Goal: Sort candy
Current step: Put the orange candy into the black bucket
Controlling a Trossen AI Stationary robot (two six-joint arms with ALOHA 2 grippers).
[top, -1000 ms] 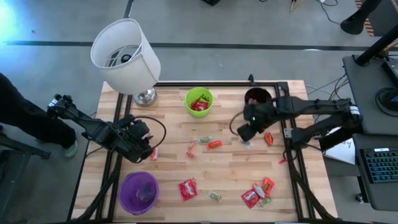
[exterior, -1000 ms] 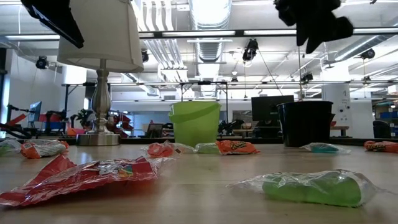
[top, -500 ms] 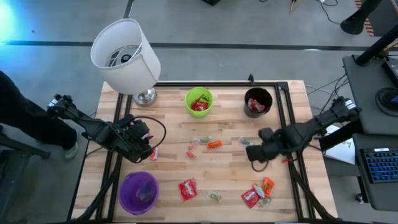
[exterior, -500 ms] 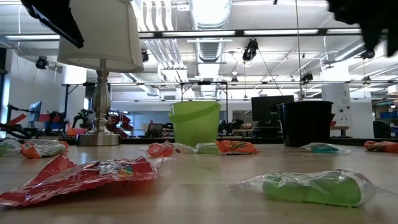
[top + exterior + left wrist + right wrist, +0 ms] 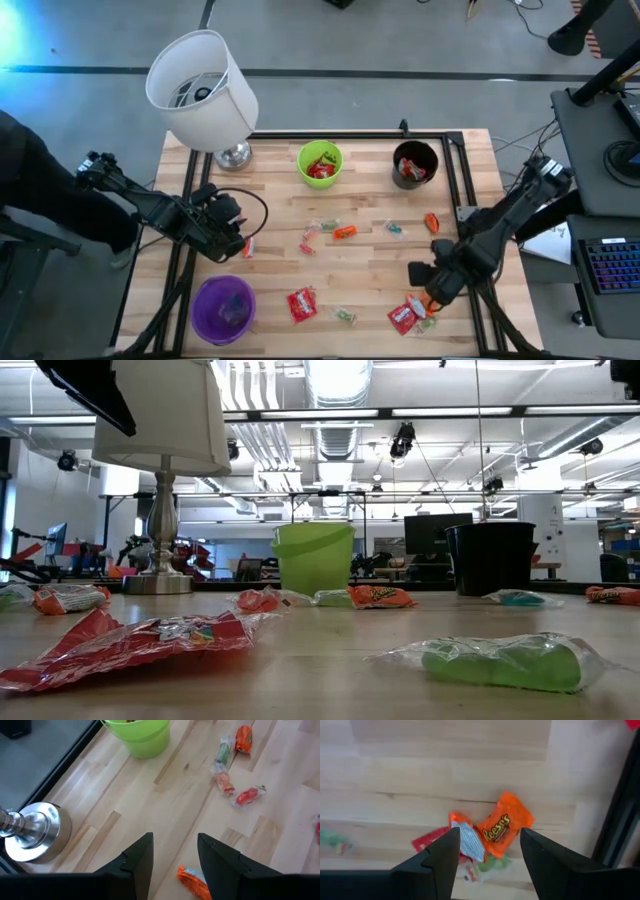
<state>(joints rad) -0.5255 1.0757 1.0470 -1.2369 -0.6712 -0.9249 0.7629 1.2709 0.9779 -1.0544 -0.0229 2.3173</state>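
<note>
Over the candy pile (image 5: 415, 310) — right gripper (image 5: 428, 283), newly arrived, open.

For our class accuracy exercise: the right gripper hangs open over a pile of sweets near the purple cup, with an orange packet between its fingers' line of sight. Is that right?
Not quite. The right gripper is open above the pile of sweets with the orange packet, but that pile lies in the table's right near corner, far from the purple cup, as the high view shows.

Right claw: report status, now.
Right claw open over orange candy in a corner pile. Left claw open, idle by lamp. Nothing blocking.
</note>
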